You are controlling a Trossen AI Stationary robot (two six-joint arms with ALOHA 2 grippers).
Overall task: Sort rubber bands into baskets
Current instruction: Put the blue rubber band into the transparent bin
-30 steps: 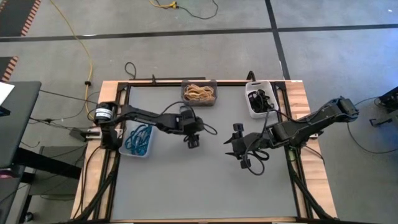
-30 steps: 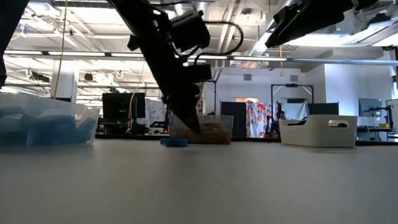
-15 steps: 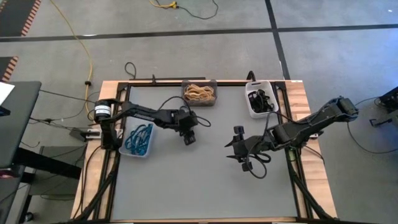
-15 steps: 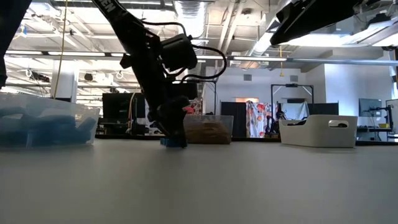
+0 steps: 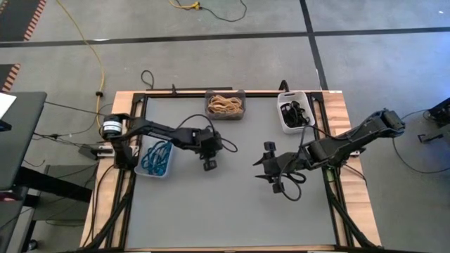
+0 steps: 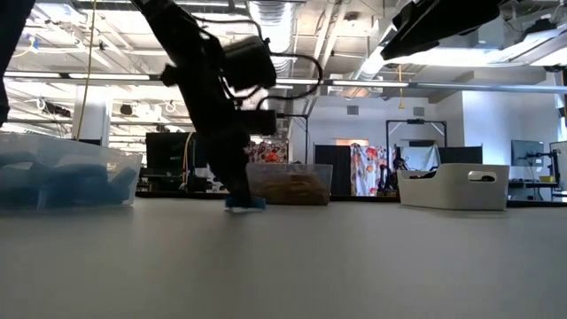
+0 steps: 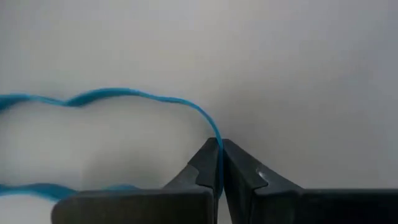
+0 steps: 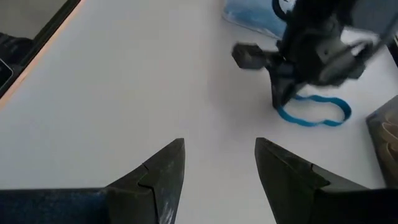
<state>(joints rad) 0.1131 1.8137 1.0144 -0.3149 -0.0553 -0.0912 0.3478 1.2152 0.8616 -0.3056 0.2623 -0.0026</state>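
A blue rubber band (image 8: 314, 115) lies on the grey table top, a little left of centre, also seen as the blue band (image 6: 245, 204) in the low view. My left gripper (image 5: 209, 166) stands on it, shut on it. My right gripper (image 5: 261, 167) hangs open above the table right of centre, nothing between its fingers (image 8: 163, 168). A clear basket (image 5: 155, 158) of blue bands stands at the left edge, a basket (image 5: 225, 104) of tan bands at the far edge, and a white basket (image 5: 294, 112) of black bands at the far right. My left gripper pinches the blue band at one end of its loop (image 7: 214, 134) between its two fingertips. The fingers slant steeply down onto it from the table's left side. The band lies slack on the table, its loop (image 7: 93, 99) spread out to one side of the fingers.
Black cables (image 5: 228, 144) trail from both arms over the table. The wooden frame (image 5: 337, 105) rims the grey top. Free grey surface spreads across the near half of the table (image 5: 225, 218).
My left gripper has sunk onto the table at the blue band, shifting slightly toward the table's left edge and tipping steeper, and has shut on the band. The band lies where it was. My right arm has kept still.
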